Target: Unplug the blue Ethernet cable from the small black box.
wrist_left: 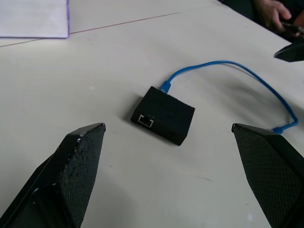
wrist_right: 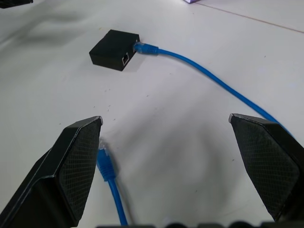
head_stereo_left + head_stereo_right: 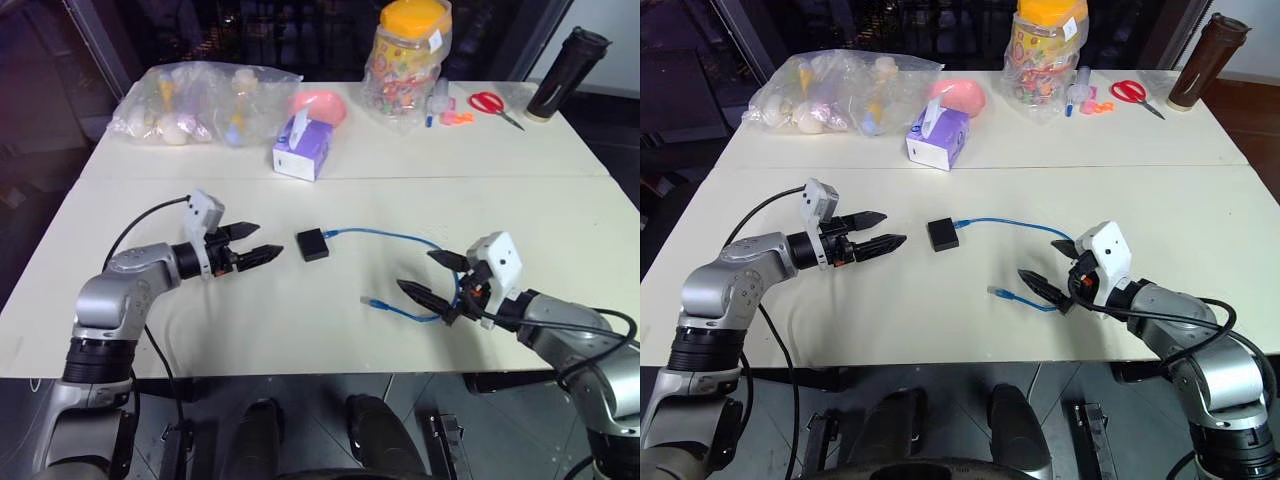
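Both arms up over the table (image 3: 560, 215), elbows out, grippers angled in toward centre frame.

Left gripper (image 3: 250, 244): left of centre in the head view, pointing right and roughly level, fingers spread wide, nothing between them. It sits just left of the small black box (image 3: 312, 244), not touching. In the left wrist view the box (image 1: 163, 114) lies centred between the two fingers (image 1: 71, 166), with an empty port facing the camera.

Right gripper (image 3: 432, 277): lower right of the frame, pointing left and slightly down, fingers spread apart, holding nothing. It hovers over the free end of the blue Ethernet cable (image 3: 395, 238).

Cable is plugged into the box's right edge, arcs right across the table, loops back under the right gripper, and ends in a loose plug (image 3: 372, 301) just below centre. Right wrist view: plug seated in the box (image 2: 114, 49), loose plug just beside one finger (image 2: 76, 166); can't tell if they touch.

Counts:
- 1 black box, 1 blue cable with 2 plugs (one seated, one loose)
- 1 purple-and-white tissue box (image 3: 302, 149), above centre
- 1 clear bag of items (image 3: 200, 100), upper left
- 1 pink object (image 3: 325, 105), top centre
- 1 yellow-lid candy jar (image 3: 408, 60), top centre-right
- 1 red scissors (image 3: 492, 104), upper right
- 1 dark tumbler (image 3: 565, 72), upper-right corner
- 1 person's hand (image 1: 273, 12), top right of the left wrist view
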Available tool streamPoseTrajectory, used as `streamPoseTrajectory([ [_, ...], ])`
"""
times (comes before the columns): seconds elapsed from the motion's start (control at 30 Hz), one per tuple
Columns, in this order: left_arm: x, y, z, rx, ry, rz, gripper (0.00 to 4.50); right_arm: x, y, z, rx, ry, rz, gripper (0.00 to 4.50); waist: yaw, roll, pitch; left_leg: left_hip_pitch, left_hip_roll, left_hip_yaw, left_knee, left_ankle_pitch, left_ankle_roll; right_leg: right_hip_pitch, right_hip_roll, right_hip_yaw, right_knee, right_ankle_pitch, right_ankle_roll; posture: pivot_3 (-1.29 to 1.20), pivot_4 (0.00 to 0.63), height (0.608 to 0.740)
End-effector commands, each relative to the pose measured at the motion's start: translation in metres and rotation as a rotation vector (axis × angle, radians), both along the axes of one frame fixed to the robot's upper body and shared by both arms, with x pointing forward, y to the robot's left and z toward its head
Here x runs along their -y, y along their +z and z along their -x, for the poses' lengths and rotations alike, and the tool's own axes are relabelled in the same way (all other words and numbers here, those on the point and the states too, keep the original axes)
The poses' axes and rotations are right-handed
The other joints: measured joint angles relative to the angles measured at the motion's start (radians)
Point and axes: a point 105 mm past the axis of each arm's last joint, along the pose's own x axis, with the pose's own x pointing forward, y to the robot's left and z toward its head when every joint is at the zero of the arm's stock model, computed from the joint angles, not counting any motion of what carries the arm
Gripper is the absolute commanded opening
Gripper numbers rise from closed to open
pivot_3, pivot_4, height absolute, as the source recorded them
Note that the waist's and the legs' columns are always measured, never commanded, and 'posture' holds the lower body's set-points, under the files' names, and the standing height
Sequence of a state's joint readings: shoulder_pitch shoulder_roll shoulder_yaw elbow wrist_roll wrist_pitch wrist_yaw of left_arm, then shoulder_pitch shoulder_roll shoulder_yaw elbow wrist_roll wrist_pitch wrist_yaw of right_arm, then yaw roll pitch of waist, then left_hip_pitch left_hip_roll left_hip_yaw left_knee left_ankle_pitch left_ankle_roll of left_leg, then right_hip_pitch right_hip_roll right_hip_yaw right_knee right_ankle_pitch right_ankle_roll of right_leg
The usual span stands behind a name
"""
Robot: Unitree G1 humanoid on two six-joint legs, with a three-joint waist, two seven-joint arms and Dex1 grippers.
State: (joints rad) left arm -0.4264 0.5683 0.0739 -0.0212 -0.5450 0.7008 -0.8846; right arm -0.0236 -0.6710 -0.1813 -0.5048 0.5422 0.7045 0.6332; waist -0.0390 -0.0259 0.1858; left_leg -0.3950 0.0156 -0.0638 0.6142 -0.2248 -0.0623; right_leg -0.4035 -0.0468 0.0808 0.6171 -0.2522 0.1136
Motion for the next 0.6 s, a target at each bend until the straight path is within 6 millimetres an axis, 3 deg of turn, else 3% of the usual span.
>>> streamPoseTrajectory([
  [0.03,0.0006,0.0200,0.0000,0.063,0.001,0.036,4.48,-0.0025,0.0095,-0.0022,0.050,0.015,0.001,4.50,0.000,0.000,0.000,0.000,0.000,0.000,0.000,0.000,0.000,0.000,0.000,0.000,0.000,0.000,0.000,0.00,0.150,0.739],
  [0.6,0.0007,0.0246,-0.0060,0.076,0.014,0.039,4.48,-0.0029,0.0079,-0.0044,0.056,0.006,0.000,4.50,0.000,0.000,0.000,0.000,0.000,0.000,0.000,0.000,0.000,0.000,0.000,0.000,0.000,0.000,0.000,0.00,0.150,0.739],
])
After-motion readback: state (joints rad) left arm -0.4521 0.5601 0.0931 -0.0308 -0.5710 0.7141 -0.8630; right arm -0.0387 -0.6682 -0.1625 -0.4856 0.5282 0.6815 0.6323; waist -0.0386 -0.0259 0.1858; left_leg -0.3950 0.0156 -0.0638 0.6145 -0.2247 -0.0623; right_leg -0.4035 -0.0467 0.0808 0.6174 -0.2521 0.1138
